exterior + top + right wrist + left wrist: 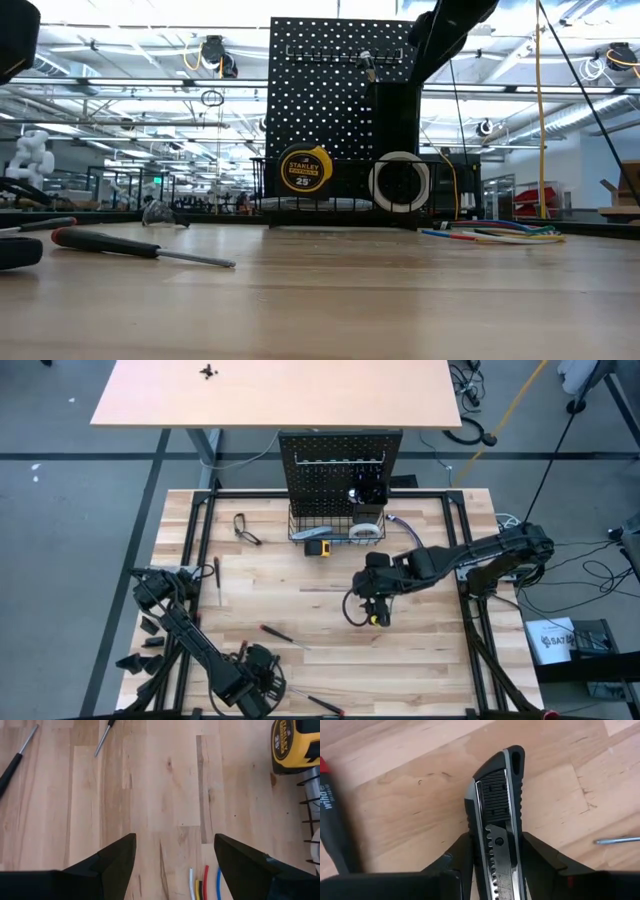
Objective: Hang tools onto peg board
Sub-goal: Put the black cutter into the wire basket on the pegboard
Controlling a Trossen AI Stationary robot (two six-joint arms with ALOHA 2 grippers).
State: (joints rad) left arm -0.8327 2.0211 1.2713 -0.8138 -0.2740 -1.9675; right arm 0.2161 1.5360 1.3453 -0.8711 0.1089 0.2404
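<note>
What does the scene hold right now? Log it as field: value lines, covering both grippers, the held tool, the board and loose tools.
left gripper: near table corner, shut on utility knife
right gripper: open, empty, over mid-table
peg board: upright at far edge
tape measure: hanging on front of the basket
tape roll: in the basket
screwdriver: lying loose on table
wires: on table, right of board

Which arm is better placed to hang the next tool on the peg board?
Left. Its gripper is already shut on a grey utility knife, though at the table's near edge. The right gripper is open and empty, nearer the peg board.
</note>
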